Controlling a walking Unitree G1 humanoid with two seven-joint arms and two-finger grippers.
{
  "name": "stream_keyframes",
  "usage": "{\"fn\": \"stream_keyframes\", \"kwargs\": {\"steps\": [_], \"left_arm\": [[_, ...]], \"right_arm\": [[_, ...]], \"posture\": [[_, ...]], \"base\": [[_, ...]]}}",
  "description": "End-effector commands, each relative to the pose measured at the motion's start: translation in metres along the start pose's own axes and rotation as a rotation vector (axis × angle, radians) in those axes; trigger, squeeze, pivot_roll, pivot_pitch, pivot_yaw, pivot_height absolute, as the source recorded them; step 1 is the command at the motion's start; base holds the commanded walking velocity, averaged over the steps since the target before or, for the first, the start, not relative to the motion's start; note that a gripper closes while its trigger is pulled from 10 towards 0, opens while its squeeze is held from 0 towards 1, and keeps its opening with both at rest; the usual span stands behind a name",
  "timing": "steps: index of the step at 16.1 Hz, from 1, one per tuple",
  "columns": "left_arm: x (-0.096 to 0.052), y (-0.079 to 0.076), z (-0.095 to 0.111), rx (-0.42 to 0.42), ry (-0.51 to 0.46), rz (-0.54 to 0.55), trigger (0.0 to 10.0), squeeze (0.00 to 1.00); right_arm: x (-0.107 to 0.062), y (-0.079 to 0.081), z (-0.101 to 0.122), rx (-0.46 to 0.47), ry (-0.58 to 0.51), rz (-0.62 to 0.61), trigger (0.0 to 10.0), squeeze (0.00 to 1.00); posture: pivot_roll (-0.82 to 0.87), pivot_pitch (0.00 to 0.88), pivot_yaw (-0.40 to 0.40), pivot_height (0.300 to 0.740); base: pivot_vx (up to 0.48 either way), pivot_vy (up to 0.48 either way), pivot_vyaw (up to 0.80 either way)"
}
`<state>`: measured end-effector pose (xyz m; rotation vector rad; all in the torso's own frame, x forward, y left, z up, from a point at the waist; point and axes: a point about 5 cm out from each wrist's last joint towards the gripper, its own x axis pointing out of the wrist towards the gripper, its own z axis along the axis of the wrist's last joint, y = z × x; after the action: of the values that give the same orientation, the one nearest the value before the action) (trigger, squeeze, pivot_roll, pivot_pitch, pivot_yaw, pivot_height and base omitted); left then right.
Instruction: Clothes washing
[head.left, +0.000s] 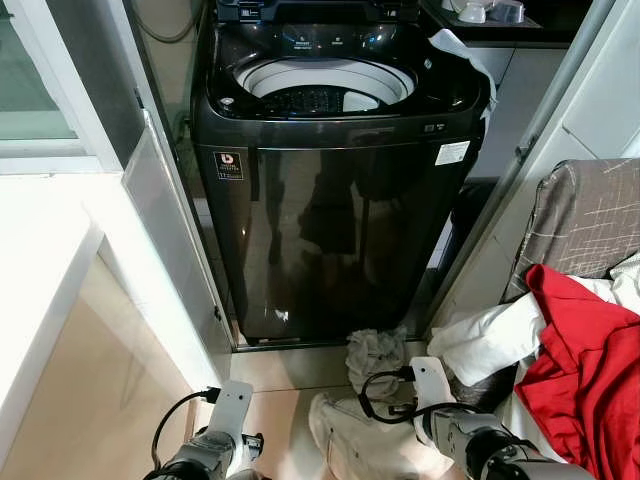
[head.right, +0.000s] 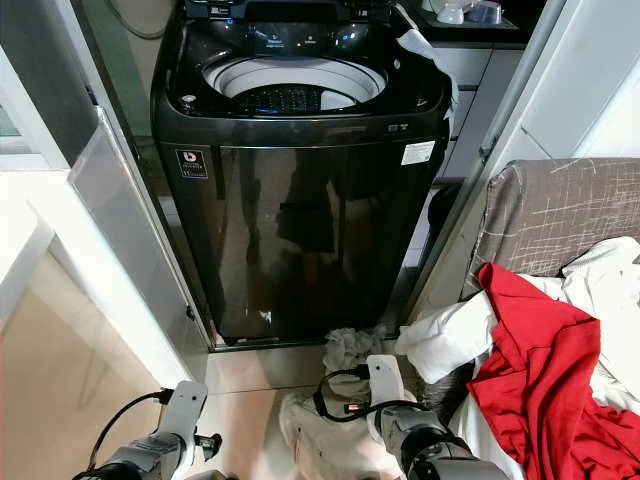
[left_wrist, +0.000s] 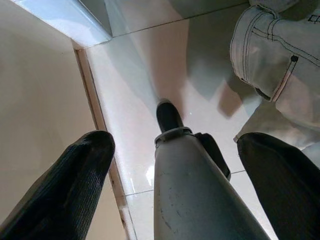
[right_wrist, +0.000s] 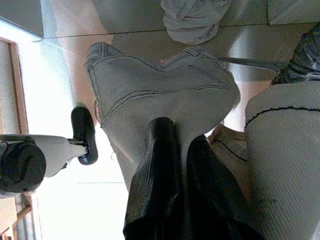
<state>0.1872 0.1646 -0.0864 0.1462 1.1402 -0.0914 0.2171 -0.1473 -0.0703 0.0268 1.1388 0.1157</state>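
The pale grey denim jeans (right_wrist: 165, 90) lie on the glossy tiled floor (left_wrist: 145, 75), at 6 o'clock from the black top-loading washing machine (head.left: 330, 230) whose labels are too small to read. The right gripper (right_wrist: 175, 150) pinches their fabric. The left gripper (left_wrist: 170, 165) hangs spread. A red cloth (head.left: 585, 360) lies at 3 o'clock.

We're looking at a glossy pale tile floor (head.left: 280, 370) throwing back a lot of light. White counter (head.left: 40, 260) on the left with a window (head.left: 30, 80) above it, a grey patterned sofa (head.left: 590, 215) on the right, and white cabinets (head.left: 520, 85) further back.
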Motion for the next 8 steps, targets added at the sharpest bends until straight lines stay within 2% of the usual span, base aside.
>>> {"fn": "stream_keyframes", "kwargs": {"steps": [1, 2, 4, 6, 7, 8], "left_arm": [[0.000, -0.002, -0.002, 0.006, 0.007, -0.006, 10.0, 0.00], [0.000, -0.003, -0.002, -0.016, 0.007, -0.009, 10.0, 0.00], [0.000, -0.003, -0.001, -0.007, 0.006, -0.009, 10.0, 0.00], [0.000, -0.001, 0.001, 0.040, 0.013, -0.008, 10.0, 0.00], [0.000, -0.001, 0.005, 0.051, -0.002, -0.024, 10.0, 0.00], [-0.001, 0.001, 0.019, 0.053, -0.069, -0.029, 10.0, 0.00]], "right_arm": [[-0.001, -0.003, 0.005, -0.002, -0.024, -0.010, 10.0, 0.00], [-0.001, -0.003, 0.005, 0.000, -0.024, -0.010, 10.0, 0.00], [-0.001, -0.004, 0.005, 0.002, -0.025, -0.011, 10.0, 0.00], [-0.002, -0.004, 0.010, 0.002, -0.041, 0.000, 10.0, 0.00], [-0.002, -0.004, 0.014, 0.003, -0.053, 0.006, 10.0, 0.00], [-0.004, -0.006, 0.025, 0.005, -0.088, 0.025, 10.0, 0.00]], "posture": [[-0.10, 0.000, -0.032, 0.740], [-0.10, 0.000, -0.032, 0.740], [-0.10, 0.000, -0.034, 0.740], [-0.09, 0.000, -0.038, 0.740], [-0.09, 0.000, -0.038, 0.740], [-0.08, 0.000, -0.043, 0.740]], "base": [[0.000, 0.000, 0.00], [0.000, 0.000, 0.00], [0.000, 0.000, 0.00], [0.000, 0.000, 0.00], [0.000, 0.000, 0.00], [0.000, 0.000, 0.00]]}}
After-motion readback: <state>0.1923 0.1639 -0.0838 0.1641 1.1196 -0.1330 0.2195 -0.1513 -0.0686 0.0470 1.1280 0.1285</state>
